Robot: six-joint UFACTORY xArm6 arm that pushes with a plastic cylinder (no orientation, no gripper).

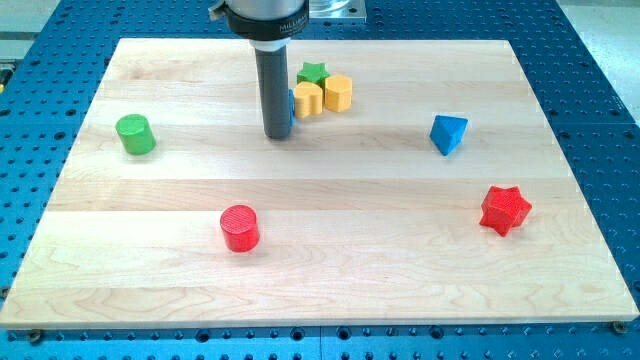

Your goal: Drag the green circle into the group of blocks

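Note:
The green circle (pixel 134 134) stands alone near the board's left edge. The group sits at the view's top centre: a green star (pixel 313 73), a yellow hexagon (pixel 339 92), a yellow block (pixel 307 100) and a blue block (pixel 292 106) mostly hidden behind the rod. My tip (pixel 277 134) rests on the board just left of and below the group, touching or nearly touching the blue block. The tip is far to the right of the green circle.
A red circle (pixel 239 228) stands at the lower centre-left. A blue block (pixel 448 133) lies at the right of centre. A red star (pixel 505 209) lies at the lower right. The wooden board (pixel 330 270) sits on a blue perforated table.

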